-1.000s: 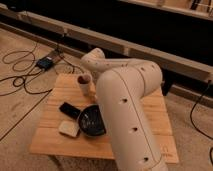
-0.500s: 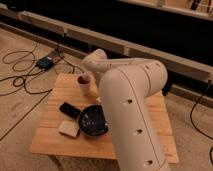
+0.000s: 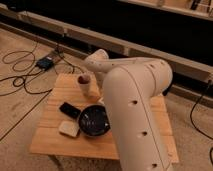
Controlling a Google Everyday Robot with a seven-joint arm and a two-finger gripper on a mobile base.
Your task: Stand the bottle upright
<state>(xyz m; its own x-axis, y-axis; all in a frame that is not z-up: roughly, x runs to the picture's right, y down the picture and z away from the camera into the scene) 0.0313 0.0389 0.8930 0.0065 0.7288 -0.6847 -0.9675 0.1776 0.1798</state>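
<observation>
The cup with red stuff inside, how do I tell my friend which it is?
Find the wooden table under the big cream robot arm, whose gripper is hidden behind it. Near the far edge, left of the arm, stands the cup. It alone is tall and pale, unlike the flat black device and dark bowl.

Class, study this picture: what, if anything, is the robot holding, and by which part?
It cannot be told. The gripper is out of sight behind the robot's arm, which bends over the table beside the cup; no bottle is visible.
</observation>
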